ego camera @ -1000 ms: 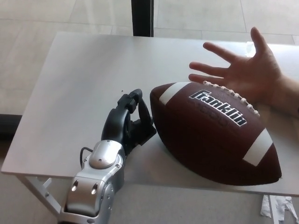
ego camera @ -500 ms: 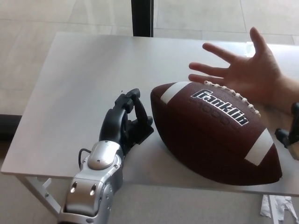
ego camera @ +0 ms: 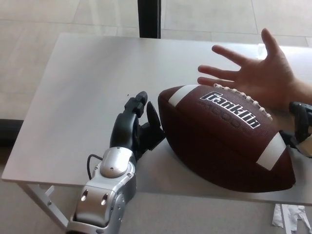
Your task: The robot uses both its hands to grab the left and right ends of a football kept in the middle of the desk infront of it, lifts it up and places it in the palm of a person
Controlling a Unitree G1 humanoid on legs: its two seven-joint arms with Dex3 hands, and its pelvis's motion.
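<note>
A brown Franklin football [ego camera: 226,136] with white stripes and white laces lies on the grey desk [ego camera: 87,87], slanting from centre to lower right. My left hand [ego camera: 136,127] sits just at the ball's left end with its black fingers spread, open and touching or nearly touching the ball. My right hand [ego camera: 301,130] shows only partly at the right edge, by the ball's right end; its finger state is unclear. A person's open hand [ego camera: 253,73] rests palm up on the desk right behind the ball.
A dark post [ego camera: 148,18] stands beyond the desk's far edge. The desk's front edge runs just below the ball. Some white scrap [ego camera: 291,218] lies on the floor at the lower right.
My left hand has moved right, closing on the ball's left end. My right hand has come further into view at the right edge. The ball and the person's hand have barely moved.
</note>
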